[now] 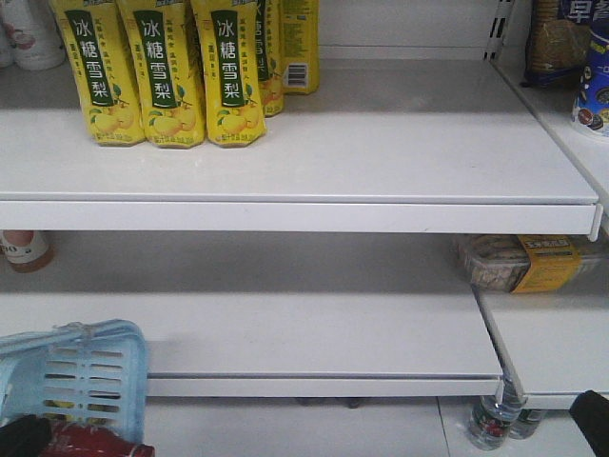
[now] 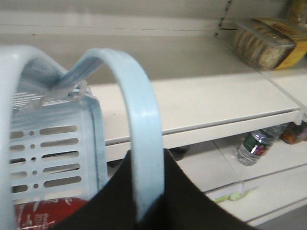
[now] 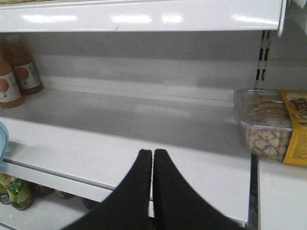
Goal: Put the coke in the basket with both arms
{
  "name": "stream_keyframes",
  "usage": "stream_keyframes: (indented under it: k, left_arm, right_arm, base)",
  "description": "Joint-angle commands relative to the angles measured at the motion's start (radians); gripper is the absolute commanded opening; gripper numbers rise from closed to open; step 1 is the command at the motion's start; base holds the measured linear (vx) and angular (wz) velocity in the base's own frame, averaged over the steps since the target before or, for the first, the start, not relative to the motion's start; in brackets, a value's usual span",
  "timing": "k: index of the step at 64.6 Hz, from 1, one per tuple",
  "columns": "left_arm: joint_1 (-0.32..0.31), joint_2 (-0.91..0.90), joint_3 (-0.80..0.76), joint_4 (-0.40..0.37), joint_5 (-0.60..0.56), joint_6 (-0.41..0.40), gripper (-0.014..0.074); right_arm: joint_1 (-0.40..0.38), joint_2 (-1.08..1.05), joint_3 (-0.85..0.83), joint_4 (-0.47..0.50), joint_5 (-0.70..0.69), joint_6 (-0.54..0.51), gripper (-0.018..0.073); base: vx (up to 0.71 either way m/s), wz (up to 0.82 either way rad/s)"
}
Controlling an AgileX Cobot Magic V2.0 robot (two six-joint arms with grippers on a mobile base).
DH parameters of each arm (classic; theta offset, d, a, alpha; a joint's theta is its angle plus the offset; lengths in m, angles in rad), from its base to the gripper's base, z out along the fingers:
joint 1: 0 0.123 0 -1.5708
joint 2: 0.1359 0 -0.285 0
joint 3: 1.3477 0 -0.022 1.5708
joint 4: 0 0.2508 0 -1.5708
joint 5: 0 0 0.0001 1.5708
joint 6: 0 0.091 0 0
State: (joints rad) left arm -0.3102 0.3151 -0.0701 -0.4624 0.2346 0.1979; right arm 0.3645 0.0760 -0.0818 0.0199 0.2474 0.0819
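Note:
The light blue basket [image 1: 76, 376] hangs at the lower left of the front view, in front of the lower shelf. The red coke [image 1: 90, 440] lies inside it, and the left wrist view shows the coke [image 2: 43, 213] in front of the basket's slotted far wall [image 2: 53, 148]. My left gripper [image 2: 147, 152] is shut on the basket's thin blue handle [image 2: 139, 110], which runs up between the black fingers. My right gripper [image 3: 152, 152] is shut with nothing in it, held before the middle shelf. Only a black corner of the right arm [image 1: 592, 419] shows in the front view.
Yellow pear-drink bottles [image 1: 162, 71] stand on the top shelf at left. A clear snack box [image 3: 268, 124] with a yellow label sits at the right of the middle shelf, and brown drink bottles [image 3: 14, 72] at its left. A water bottle [image 1: 493, 419] stands on the bottom shelf.

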Motion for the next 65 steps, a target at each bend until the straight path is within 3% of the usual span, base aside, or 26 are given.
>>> stream_keyframes:
  k: [1, 17, 39, 65]
  left_arm:
    - [0.002, -0.015, 0.004, 0.078, -0.215, -0.034, -0.0006]
    - [0.065, -0.087, 0.096, 0.201, -0.317, -0.121, -0.0006]
    - [0.214, -0.187, 0.104, 0.34, -0.235, -0.14, -0.0006]
    - [0.337, -0.288, 0.104, 0.423, -0.19, -0.14, -0.0006]
  right_arm:
    - [-0.005, 0.012, -0.03, -0.008, -0.072, 0.0, -0.0009]
    - [-0.005, 0.012, -0.03, -0.008, -0.072, 0.0, -0.0009]
    - [-0.005, 0.012, -0.03, -0.008, -0.072, 0.0, -0.0009]
    - [-0.005, 0.012, -0.03, -0.008, -0.072, 0.0, -0.0009]
  base:
    - [0.0, 0.0]
    - [0.0, 0.0]
    - [0.0, 0.0]
    - [0.0, 0.0]
